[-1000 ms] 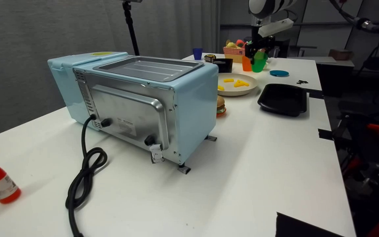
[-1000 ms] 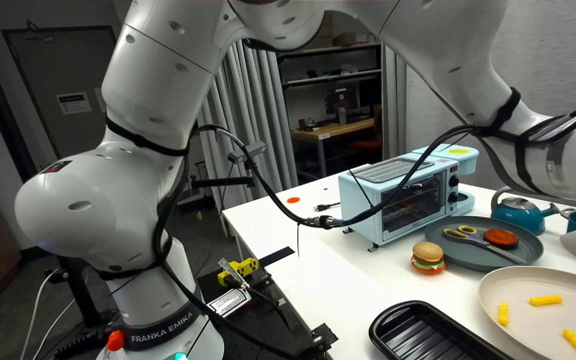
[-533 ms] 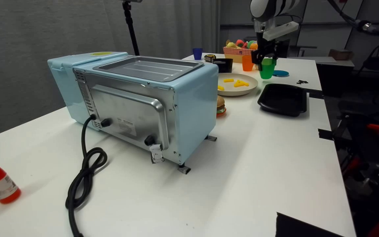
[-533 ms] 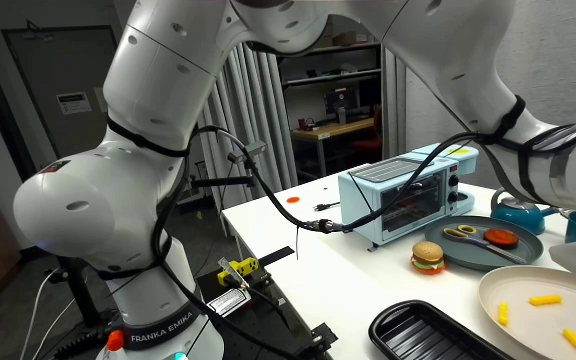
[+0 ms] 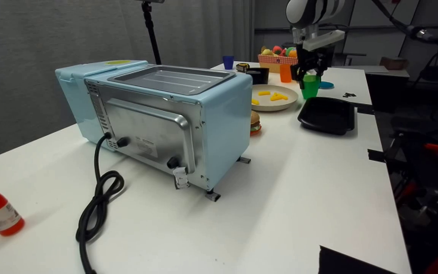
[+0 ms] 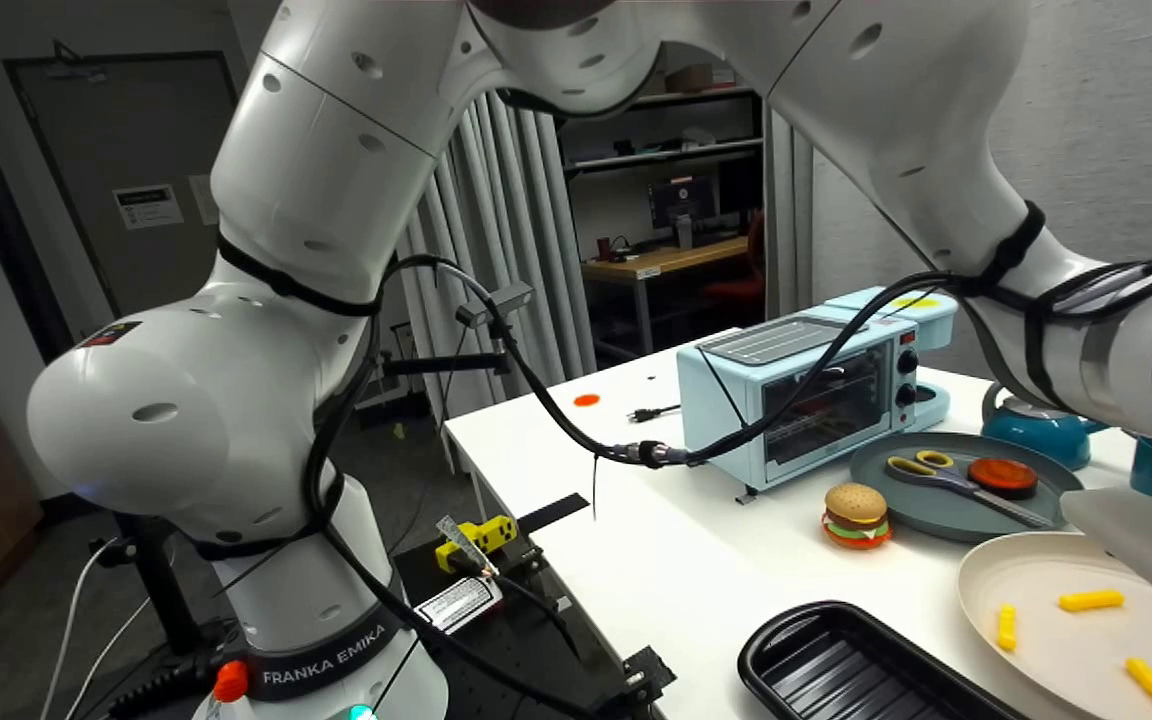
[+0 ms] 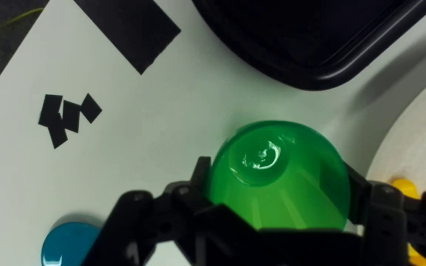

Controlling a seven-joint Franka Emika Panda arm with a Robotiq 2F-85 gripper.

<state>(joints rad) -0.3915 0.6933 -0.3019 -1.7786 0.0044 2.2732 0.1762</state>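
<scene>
My gripper (image 7: 276,173) is shut on a translucent green cup (image 7: 261,192), with a black finger pressed to each side of its wall. Looking down into the cup in the wrist view, I see only a shiny base. An exterior view has the cup (image 5: 310,88) upright below the gripper, between the beige plate (image 5: 293,99) and the black tray (image 5: 327,118). Whether its base touches the table is hard to tell. Yellow fries (image 6: 1091,600) lie on the plate. In the other outside picture the cup is out of frame, and the white hand and a dark gripper part show at the lower right edge.
An orange cup (image 5: 285,73), a fruit basket (image 5: 274,62) and a blue cup (image 5: 228,62) stand farther back. A teal lid (image 7: 70,244) lies near the gripper. A toaster oven (image 6: 786,390), toy burger (image 6: 856,515) and grey plate with scissors (image 6: 936,485) are beyond the beige plate.
The gripper has carried the green cup away from the orange cup, toward the black tray and beige plate. The grip on it stays the same.
</scene>
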